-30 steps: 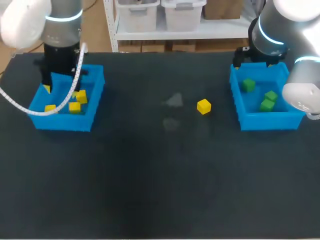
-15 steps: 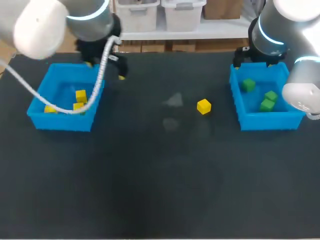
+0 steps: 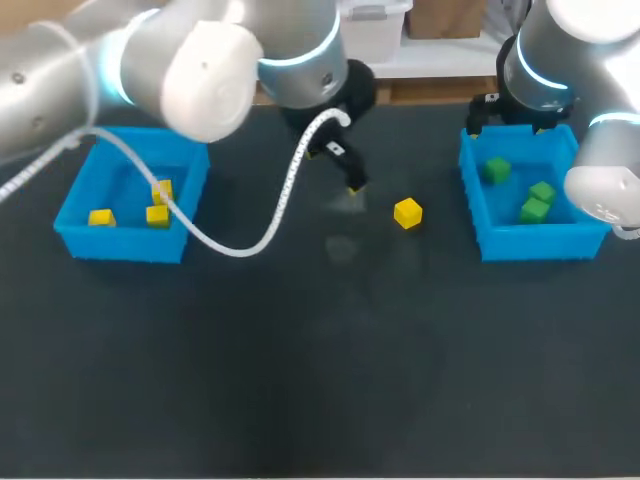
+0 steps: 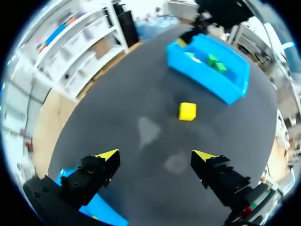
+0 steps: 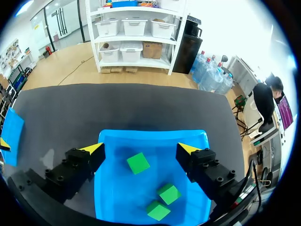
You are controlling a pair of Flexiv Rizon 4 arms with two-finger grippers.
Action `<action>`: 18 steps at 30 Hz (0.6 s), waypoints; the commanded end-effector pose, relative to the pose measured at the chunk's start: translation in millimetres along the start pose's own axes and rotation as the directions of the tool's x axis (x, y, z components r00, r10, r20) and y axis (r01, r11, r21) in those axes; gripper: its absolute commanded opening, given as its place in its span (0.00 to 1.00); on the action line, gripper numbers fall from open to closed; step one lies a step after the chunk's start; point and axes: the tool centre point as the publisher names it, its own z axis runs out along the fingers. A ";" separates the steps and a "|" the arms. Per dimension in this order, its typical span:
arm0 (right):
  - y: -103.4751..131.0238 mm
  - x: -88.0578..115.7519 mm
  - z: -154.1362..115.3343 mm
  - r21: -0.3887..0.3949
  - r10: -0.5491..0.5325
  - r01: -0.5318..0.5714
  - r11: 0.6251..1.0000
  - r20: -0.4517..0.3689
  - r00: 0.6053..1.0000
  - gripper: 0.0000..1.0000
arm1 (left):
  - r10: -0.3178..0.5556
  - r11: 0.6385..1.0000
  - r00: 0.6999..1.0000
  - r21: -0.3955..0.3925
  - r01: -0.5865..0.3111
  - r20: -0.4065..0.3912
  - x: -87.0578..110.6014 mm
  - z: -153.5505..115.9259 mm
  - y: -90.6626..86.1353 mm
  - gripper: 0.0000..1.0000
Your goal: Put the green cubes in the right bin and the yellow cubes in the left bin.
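One yellow cube (image 3: 407,212) lies on the dark table between the bins. My left gripper (image 3: 343,168) hangs just left of it, open and empty. In the left wrist view the yellow cube (image 4: 187,111) is ahead of the left gripper (image 4: 156,156). The left bin (image 3: 78,242) holds three yellow cubes (image 3: 157,214). The right bin (image 3: 476,212) holds three green cubes (image 3: 534,210). My right gripper (image 3: 508,122) is over that bin's far edge. In the right wrist view the right gripper (image 5: 141,149) is open above a green cube (image 5: 138,163) in the right bin (image 5: 150,136).
Pale smudges (image 3: 348,200) mark the table just left of the loose cube. The left arm's white cable (image 3: 240,248) loops over the table between the left bin and the middle. The right bin (image 4: 228,89) shows beyond the cube in the left wrist view.
My left arm has swung from over the left bin to the middle of the table, beside the loose yellow cube. The right arm has kept still.
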 end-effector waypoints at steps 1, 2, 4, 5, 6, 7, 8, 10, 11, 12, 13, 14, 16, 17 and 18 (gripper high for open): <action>-0.4 1.5 -0.8 0.000 0.001 -0.001 1.000 0.005 1.000 1.00 | 0.074 0.996 0.997 0.052 -0.073 -0.007 -32.1 12.8 -1.9 1.00; -0.4 1.5 -0.8 0.000 0.001 -0.001 1.000 0.005 1.000 1.00 | 0.078 0.996 0.997 0.051 -0.078 0.003 -35.6 14.7 -4.9 1.00; -0.4 1.5 -0.8 0.000 0.001 -0.001 1.000 0.005 1.000 1.00 | 0.086 0.995 0.996 0.053 -0.087 0.019 -40.4 18.7 -10.5 1.00; -0.4 1.5 -0.8 0.000 0.001 -0.001 1.000 0.005 1.000 1.00 | 0.089 0.995 0.996 0.054 -0.090 0.023 -42.5 21.3 -13.2 1.00; -0.4 1.5 -0.8 0.000 0.001 -0.001 1.000 0.005 1.000 1.00 | 0.094 0.994 0.995 0.051 -0.095 0.024 -44.5 24.7 -14.5 1.00; -0.4 1.5 -0.8 0.000 0.001 -0.001 1.000 0.005 1.000 1.00 | 0.098 0.994 0.995 0.044 -0.099 0.026 -46.1 27.0 -16.3 1.00; -0.4 1.5 -0.8 0.000 0.001 -0.001 1.000 0.005 1.000 1.00 | 0.104 0.994 0.994 0.035 -0.105 0.025 -47.8 30.1 -17.6 1.00; -0.4 1.5 -0.8 0.000 0.001 -0.001 1.000 0.005 1.000 1.00 | 0.106 0.994 0.994 0.025 -0.107 0.029 -50.6 35.7 -19.6 1.00; -0.4 1.5 -0.8 0.000 0.001 -0.001 1.000 0.005 1.000 1.00 | 0.112 0.994 0.993 0.012 -0.112 0.030 -51.6 38.7 -20.7 1.00; -0.4 1.5 -0.8 0.000 0.001 -0.001 1.000 0.005 1.000 1.00 | 0.112 0.994 0.993 0.002 -0.112 0.030 -52.3 42.1 -21.6 1.00; -0.4 1.5 -0.8 0.000 0.001 -0.001 1.000 0.005 1.000 1.00 | 0.105 0.994 0.994 -0.003 -0.105 0.026 -52.4 47.0 -21.6 1.00; -0.4 1.5 -0.8 0.000 0.001 -0.001 1.000 0.005 1.000 1.00 | 0.095 0.995 0.995 -0.002 -0.095 0.020 -52.6 52.3 -21.8 1.00; -0.4 1.5 -0.8 0.000 0.001 -0.001 1.000 0.005 1.000 1.00 | 0.080 0.997 0.997 0.004 -0.080 0.017 -52.2 58.2 -22.8 1.00; -0.4 1.5 -0.8 0.000 0.001 -0.001 1.000 0.005 1.000 1.00 | 0.076 0.997 0.997 0.008 -0.076 0.015 -51.9 60.8 -24.1 1.00; -0.4 1.5 -0.8 0.000 0.001 -0.001 1.000 0.005 1.000 1.00 | 0.072 0.997 0.997 0.014 -0.072 0.010 -51.7 62.8 -25.5 1.00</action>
